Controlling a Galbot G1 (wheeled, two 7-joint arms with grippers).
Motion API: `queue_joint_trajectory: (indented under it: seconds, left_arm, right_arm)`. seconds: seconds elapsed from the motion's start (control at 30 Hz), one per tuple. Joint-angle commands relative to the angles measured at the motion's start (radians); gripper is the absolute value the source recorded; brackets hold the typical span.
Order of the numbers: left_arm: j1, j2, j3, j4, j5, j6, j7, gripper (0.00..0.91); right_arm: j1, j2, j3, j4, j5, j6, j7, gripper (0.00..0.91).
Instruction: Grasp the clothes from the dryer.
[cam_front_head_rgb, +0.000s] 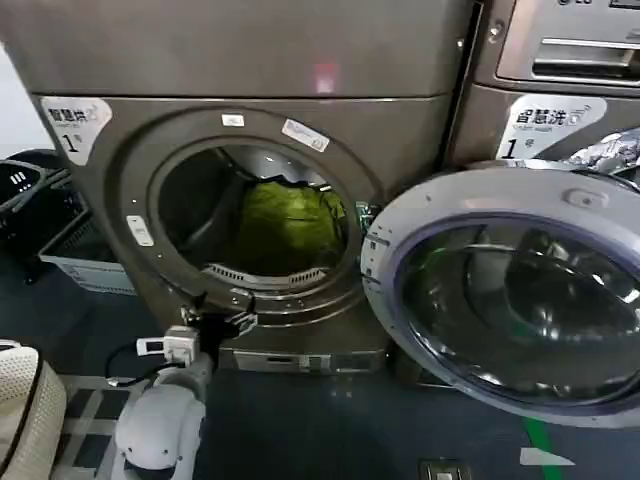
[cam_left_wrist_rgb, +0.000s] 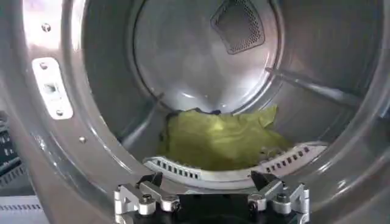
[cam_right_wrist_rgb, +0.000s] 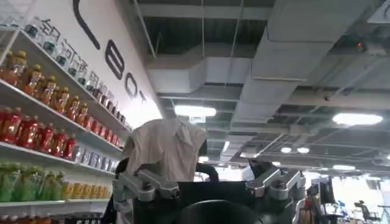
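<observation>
The dryer (cam_front_head_rgb: 120, 170) stands with its round porthole uncovered and its door (cam_front_head_rgb: 510, 300) swung out to the right. The clothes (cam_front_head_rgb: 285, 225), a yellow-green bundle, lie low at the back of the metal drum (cam_left_wrist_rgb: 201, 55); in the left wrist view the clothes (cam_left_wrist_rgb: 219, 143) rest just behind the perforated lower rim. My left gripper (cam_front_head_rgb: 222, 318) hovers at the porthole's lower edge, outside the drum and short of the fabric. In its own view the left gripper (cam_left_wrist_rgb: 207, 182) is open with nothing between its fingers. My right gripper (cam_right_wrist_rgb: 207, 179) is open, parked and facing the ceiling.
A neighbouring machine (cam_front_head_rgb: 560, 60) stands to the right above the open door. Dark baskets (cam_front_head_rgb: 60, 230) sit on the floor to the left, and a white mesh bag (cam_front_head_rgb: 25, 410) is at the lower left. A pale cloth (cam_right_wrist_rgb: 164, 146) hangs beyond the right gripper, with stocked shelves (cam_right_wrist_rgb: 49, 122) beside it.
</observation>
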Motion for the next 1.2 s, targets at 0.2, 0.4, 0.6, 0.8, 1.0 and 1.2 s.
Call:
queue_joint_trajectory:
  seconds: [0.2, 0.4, 0.6, 0.8, 1.0, 1.2]
  left_arm:
    - [0.003, -0.002, 0.002, 0.001, 0.009, 0.049, 0.000, 0.907]
    - [0.002, -0.002, 0.004, 0.006, 0.016, 0.049, -0.003, 0.907]
    - [0.002, -0.003, 0.009, 0.010, 0.034, 0.049, -0.003, 0.907]
    - [0.002, -0.003, 0.022, 0.009, 0.040, 0.049, -0.010, 0.907]
    - [-0.002, -0.004, 0.025, 0.014, 0.033, 0.046, -0.010, 0.907]
    - [-0.073, -0.003, 0.052, 0.063, 0.031, 0.004, -0.018, 0.907]
  right_arm:
    - [0.001, 0.001, -0.001, -0.001, -0.002, 0.000, -0.002, 0.907]
    - [-0.001, 0.005, -0.001, -0.002, -0.002, 0.000, -0.003, 0.907]
    - [-0.001, 0.007, 0.000, -0.004, -0.002, 0.002, -0.004, 0.907]
    - [-0.005, 0.009, 0.009, -0.006, -0.001, 0.002, -0.005, 0.907]
    - [-0.011, 0.018, 0.011, -0.010, -0.001, 0.018, 0.000, 0.907]
    - [-0.016, 0.032, 0.013, -0.010, -0.002, 0.037, 0.000, 0.907]
